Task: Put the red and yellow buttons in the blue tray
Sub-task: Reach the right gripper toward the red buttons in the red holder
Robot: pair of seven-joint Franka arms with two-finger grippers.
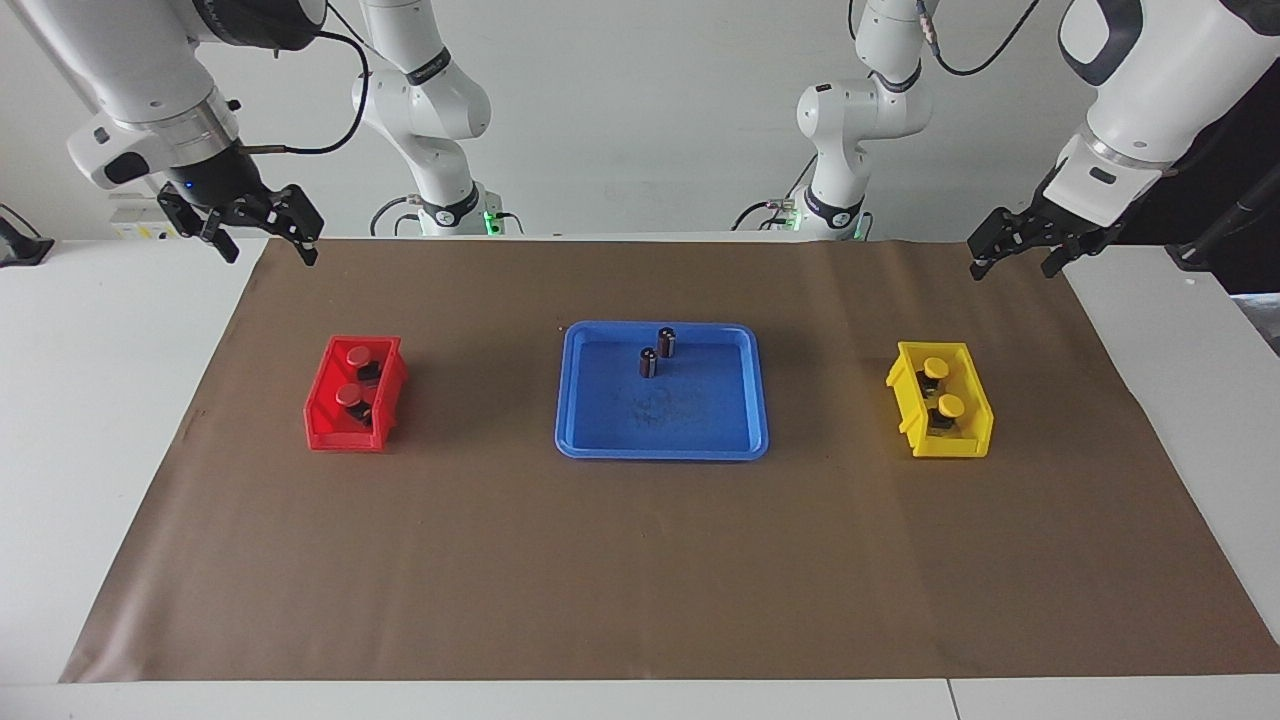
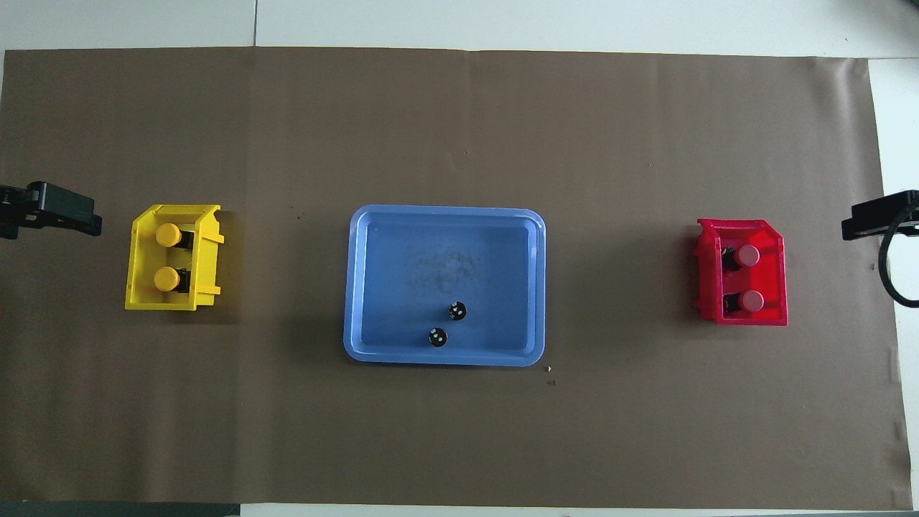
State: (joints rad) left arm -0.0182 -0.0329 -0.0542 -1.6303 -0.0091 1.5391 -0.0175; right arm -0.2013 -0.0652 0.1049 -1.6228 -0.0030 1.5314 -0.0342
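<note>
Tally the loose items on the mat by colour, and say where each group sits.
Red buttons: 2, in the red bin
Yellow buttons: 2, in the yellow bin
Dark cylinders: 2, in the blue tray
Total: 6 items, with no buttons in the tray yet.

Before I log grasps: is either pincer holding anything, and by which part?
Nothing is held: the left pincer and right pincer both hang open above the table's ends.
</note>
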